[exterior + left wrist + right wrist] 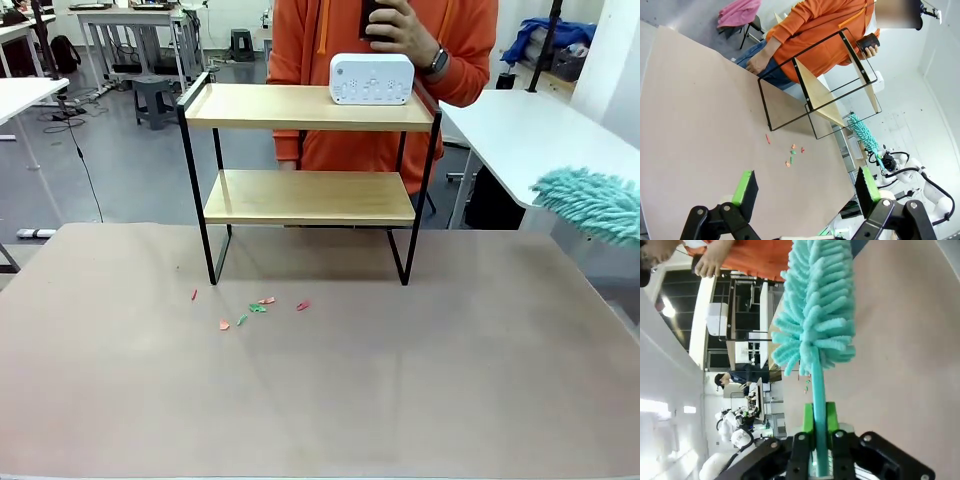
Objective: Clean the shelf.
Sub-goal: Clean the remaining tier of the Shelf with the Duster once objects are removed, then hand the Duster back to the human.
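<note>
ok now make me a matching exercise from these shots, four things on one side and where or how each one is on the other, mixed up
Things:
1. white box
2. teal duster
3. coloured scraps
4. left gripper

Places or states:
A. open, above the table
B. on the top board of the shelf
C. clamped in the right gripper
D. on the table in front of the shelf

Pairs: 1-B, 2-C, 3-D, 4-A
</note>
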